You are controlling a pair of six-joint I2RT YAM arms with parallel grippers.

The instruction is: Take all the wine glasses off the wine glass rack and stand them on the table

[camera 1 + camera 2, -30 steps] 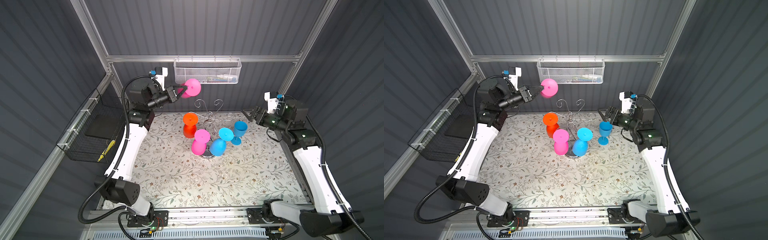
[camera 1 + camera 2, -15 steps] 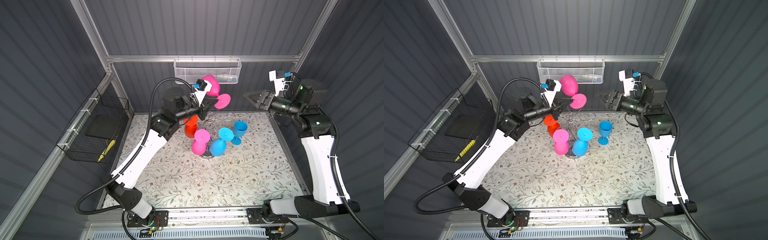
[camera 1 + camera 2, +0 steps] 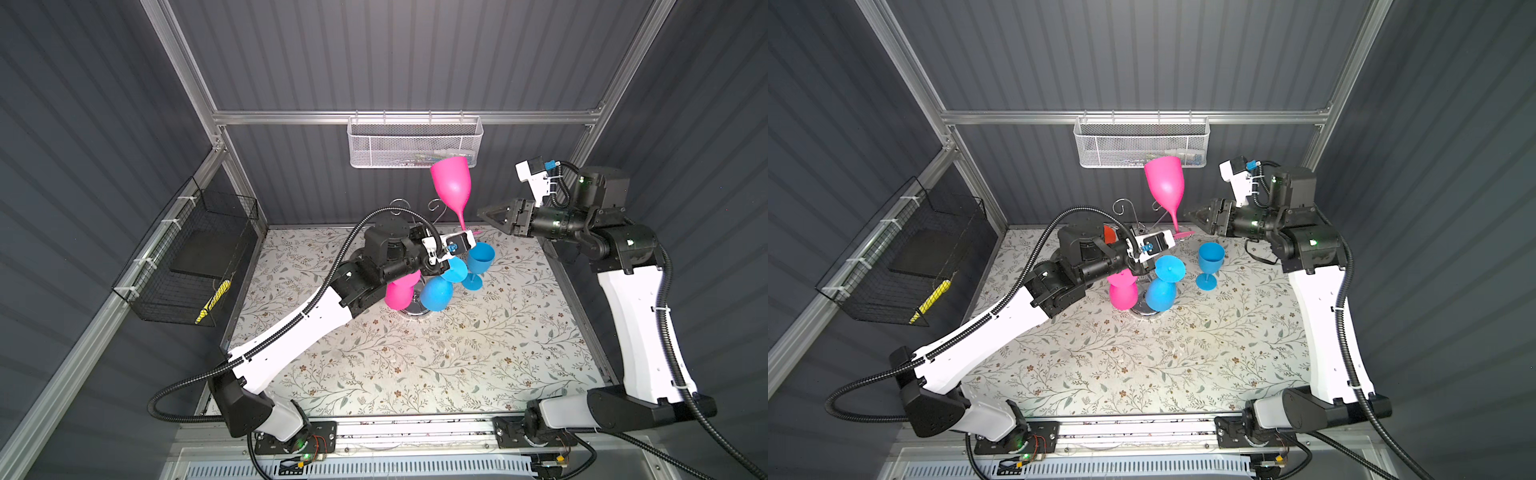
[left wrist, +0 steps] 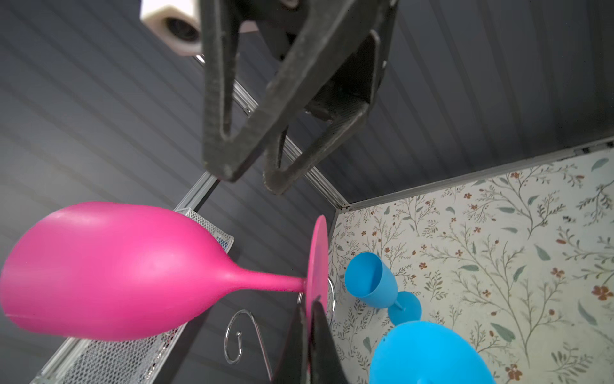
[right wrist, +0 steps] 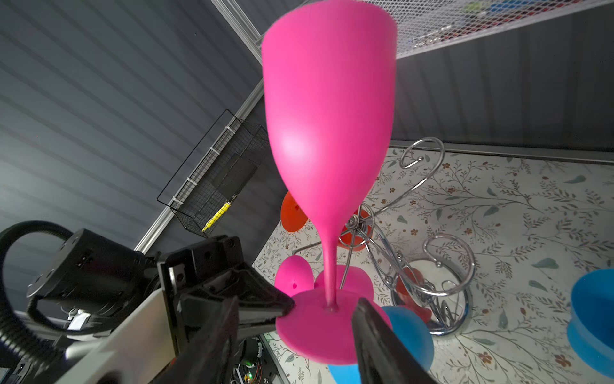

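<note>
An upright pink wine glass (image 3: 451, 185) (image 3: 1165, 183) hangs in the air just above the chrome wine glass rack (image 3: 399, 205) (image 5: 398, 266). My left gripper (image 3: 465, 237) (image 4: 312, 306) is shut on the rim of its round foot. From the right, my right gripper (image 3: 482, 214) (image 5: 297, 302) stands open, with its fingertips a little short of the stem just above the foot; neither finger touches the glass. On the rack hang a pink glass (image 3: 399, 293) and a blue glass (image 3: 436, 293), both upside down. An orange glass (image 5: 292, 212) shows behind.
A blue glass (image 3: 478, 259) stands upright on the floral table right of the rack. A white mesh basket (image 3: 415, 145) hangs on the back wall close behind the raised glass. A black wire basket (image 3: 187, 257) hangs on the left wall.
My left arm swung the pink glass from the back left to above the rack and turned it upright. My right arm rose and reached in toward its stem, jaws narrowing.
</note>
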